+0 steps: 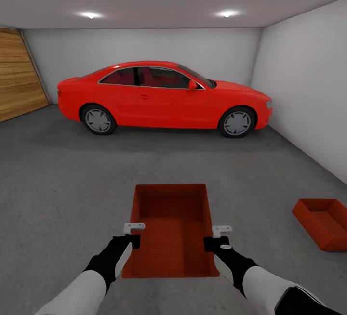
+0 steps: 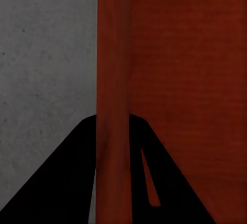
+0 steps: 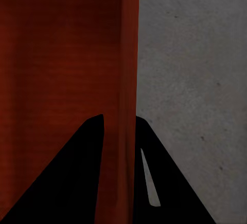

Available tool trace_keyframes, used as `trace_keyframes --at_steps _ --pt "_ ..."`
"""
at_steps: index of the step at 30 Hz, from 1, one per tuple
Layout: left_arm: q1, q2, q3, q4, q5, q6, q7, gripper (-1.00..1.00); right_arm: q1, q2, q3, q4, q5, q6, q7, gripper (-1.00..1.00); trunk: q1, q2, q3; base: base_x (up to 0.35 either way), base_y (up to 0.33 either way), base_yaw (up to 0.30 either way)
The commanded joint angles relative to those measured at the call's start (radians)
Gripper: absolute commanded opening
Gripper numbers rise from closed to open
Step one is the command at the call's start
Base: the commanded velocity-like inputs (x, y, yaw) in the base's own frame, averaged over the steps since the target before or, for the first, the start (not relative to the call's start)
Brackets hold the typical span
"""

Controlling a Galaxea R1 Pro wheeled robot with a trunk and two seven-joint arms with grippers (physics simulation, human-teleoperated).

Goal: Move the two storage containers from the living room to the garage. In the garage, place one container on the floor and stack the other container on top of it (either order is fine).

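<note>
- Both grippers held the near container (image 1: 173, 228) between them: the left gripper (image 1: 129, 236) pinched its left wall and the right gripper (image 1: 219, 238) pinched its right wall, each with one finger inside and one outside
- In the left wrist view the thin orange-red wall (image 2: 113, 106) ran between the two dark fingers (image 2: 62, 183), so that gripper was clamped on the wall; the right wrist view showed the same with its wall (image 3: 126, 80)
- Second container (image 1: 322, 221) lay on the grey garage floor (image 1: 72, 185) to the right, well apart from the held one, and turned at an angle to it
- Red car (image 1: 164, 96) stood far behind, by the back wall, out of the way
- Risk, as I judged it: the walls were thin and plain, so the box could slip or tilt if one arm moved faster than the other
- Another risk: the resting box was turned, so the held box could land crooked on its rim and slide off if it was not rotated first
- Pushing the lower box away while lowering was also possible
</note>
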Motion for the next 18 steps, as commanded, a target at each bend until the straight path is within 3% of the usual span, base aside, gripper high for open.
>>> trace_keyframes --at_steps 1,18 --pt "0.000 0.006 -0.003 0.008 -0.014 0.009 0.009 -1.00 -0.002 -0.021 -0.034 -0.003 0.014 -0.003 -0.023 -1.00 0.001 -0.002 -0.002 0.321 0.000 0.000" --pt "0.000 0.006 -0.003 0.008 -0.014 0.009 0.009 -1.00 -0.002 -0.021 -0.034 -0.003 0.014 -0.003 -0.023 -1.00 0.001 -0.002 -0.002 0.321 0.000 0.000"
